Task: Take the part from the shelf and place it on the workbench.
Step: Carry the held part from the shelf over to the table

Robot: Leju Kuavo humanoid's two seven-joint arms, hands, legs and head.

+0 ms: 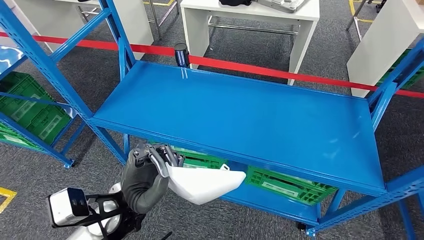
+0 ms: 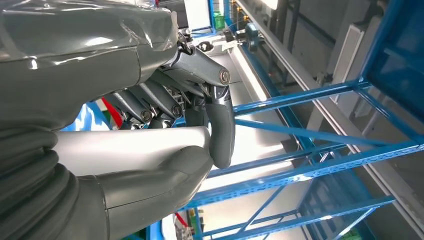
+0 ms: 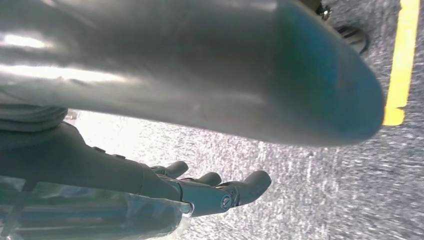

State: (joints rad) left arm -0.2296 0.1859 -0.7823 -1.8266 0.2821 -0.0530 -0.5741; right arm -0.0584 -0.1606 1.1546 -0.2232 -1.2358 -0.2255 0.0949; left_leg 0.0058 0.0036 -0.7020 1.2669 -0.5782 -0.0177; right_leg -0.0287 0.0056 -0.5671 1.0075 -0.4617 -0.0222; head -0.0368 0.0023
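Here's the left hand (image 1: 147, 172), grey-gloved with dark metal fingers (image 2: 222, 127), clamped round the narrow end of the part (image 1: 205, 183), a smooth, glossy white piece that widens into a rounded wedge with a flat top edge. The part juts out from the hand toward the shelf (image 1: 240, 112), held in the air just off the front edge of the shelf's top deck and slightly below it, touching nothing else. From the left wrist, thumb and fingers press the pale shell between them. That top deck is a broad, flat sheet of blue painted metal, bare across its width, framed by slanted blue braces at both ends. Under it, ribbed green plastic crates (image 1: 285, 182) sit on the lower level. Behind runs a red barrier tape (image 1: 280, 73), then white workbenches (image 1: 250, 15) on speckled grey carpet. The right hand (image 3: 210, 187) hangs over the carpet, fingers loosely extended, holding nothing.
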